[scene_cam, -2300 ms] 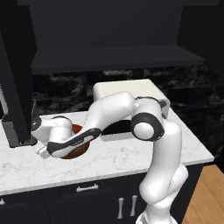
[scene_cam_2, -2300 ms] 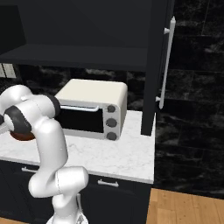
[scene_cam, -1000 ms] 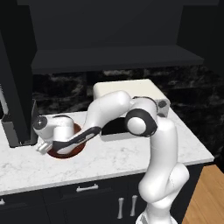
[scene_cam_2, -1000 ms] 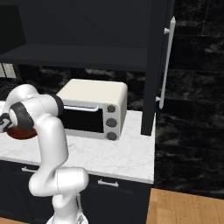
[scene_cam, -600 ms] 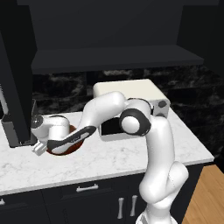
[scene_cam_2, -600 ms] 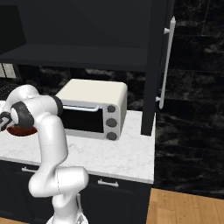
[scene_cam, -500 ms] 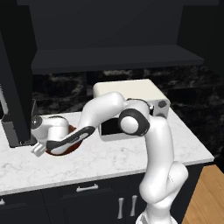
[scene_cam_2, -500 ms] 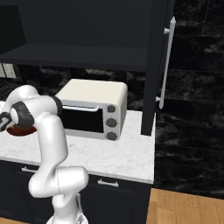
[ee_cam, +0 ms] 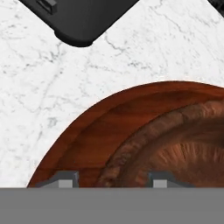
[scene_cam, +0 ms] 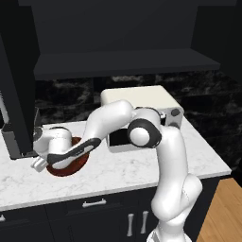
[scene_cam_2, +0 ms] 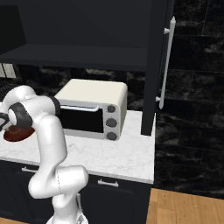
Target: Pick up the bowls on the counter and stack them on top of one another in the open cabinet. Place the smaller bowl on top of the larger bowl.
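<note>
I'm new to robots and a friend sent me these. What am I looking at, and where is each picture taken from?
This is a rendered kitchen, not a photo. The white jointed machine is a robot arm. Two pictures come from cameras on its base, behind it to the left and to the right. The third comes from a camera on its hand and looks down along the gripper.

On the marble counter stand a cream toaster oven and a wide reddish wooden bowl. The arm reaches left over that bowl. In the hand view the gripper sits low over the bowl with its two tips apart, so it looks open and holds nothing. A dark open cabinet hangs above the counter.
</note>
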